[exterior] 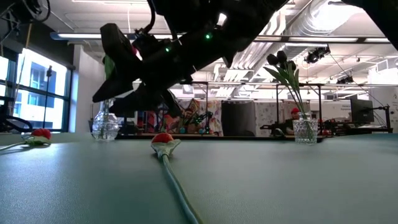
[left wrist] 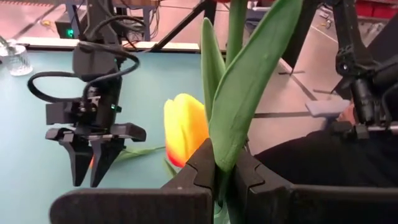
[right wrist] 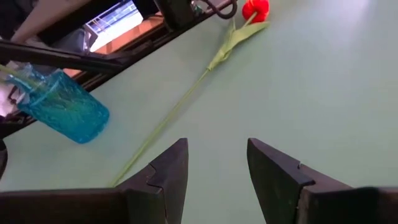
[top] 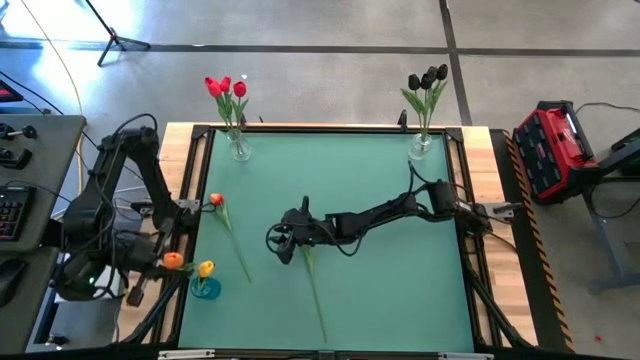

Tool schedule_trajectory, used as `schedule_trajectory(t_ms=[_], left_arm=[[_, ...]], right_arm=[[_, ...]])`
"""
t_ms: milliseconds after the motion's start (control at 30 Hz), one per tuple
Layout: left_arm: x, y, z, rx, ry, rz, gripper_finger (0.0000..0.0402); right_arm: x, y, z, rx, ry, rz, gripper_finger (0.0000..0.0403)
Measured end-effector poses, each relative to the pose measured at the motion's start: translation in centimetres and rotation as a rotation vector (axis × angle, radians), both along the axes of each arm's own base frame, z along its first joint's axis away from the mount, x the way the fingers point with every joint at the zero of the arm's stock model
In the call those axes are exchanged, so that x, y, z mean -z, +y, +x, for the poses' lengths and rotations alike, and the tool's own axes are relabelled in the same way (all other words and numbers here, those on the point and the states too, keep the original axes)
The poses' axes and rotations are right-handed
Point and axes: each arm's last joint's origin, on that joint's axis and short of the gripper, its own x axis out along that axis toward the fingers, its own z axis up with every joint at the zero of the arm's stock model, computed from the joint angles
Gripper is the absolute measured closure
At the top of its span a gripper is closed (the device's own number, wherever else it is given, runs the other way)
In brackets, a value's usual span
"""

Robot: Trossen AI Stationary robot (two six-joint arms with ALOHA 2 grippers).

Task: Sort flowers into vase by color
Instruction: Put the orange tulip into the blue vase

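Red flowers [top: 227,90] stand in a clear vase [top: 240,150] at the far left. Black flowers [top: 428,82] stand in a clear vase [top: 420,148] at the far right. A yellow flower [top: 206,268] stands in a blue vase [top: 205,289] at the near left. At the table's left edge my left gripper [left wrist: 219,168] is shut on a green-stemmed flower, and an orange head [top: 173,261] shows beside it. My right gripper [right wrist: 217,165] hangs open just above the head of a red flower [exterior: 163,138] lying mid-table. An orange-red flower [top: 217,200] lies at the left. My left gripper pinches the flower's green stem and a broad leaf [left wrist: 229,146] together between its two fingers. The fingers lie across the stem, which runs on past them and out of the wrist view. The flower is clear of the table, close beside the yellow head [left wrist: 185,130].
The mid-table flower's stem [top: 315,300] runs toward the near edge. The orange-red flower's stem [right wrist: 168,118] slants toward the near edge, away from the blue vase [right wrist: 65,106]. Black rails frame the green mat [top: 400,290], whose right half is bare. A red case [top: 555,145] sits off the table's right.
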Motion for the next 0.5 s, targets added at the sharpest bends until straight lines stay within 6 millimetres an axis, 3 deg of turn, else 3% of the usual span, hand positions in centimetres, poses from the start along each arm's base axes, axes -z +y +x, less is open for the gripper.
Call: schedule_trajectory(t_ms=[333,500], left_arm=[[0.8,-1.1,-0.1,0.037,0.044,0.064,0.0401],[-0.6,-0.5,-0.1,0.058,0.016,0.071,0.0401]], right_arm=[[0.0,-0.1,0.0,0.003,0.001,0.008,0.0249],[0.0,-0.5,0.1,-0.002,0.003,0.016,0.0249]])
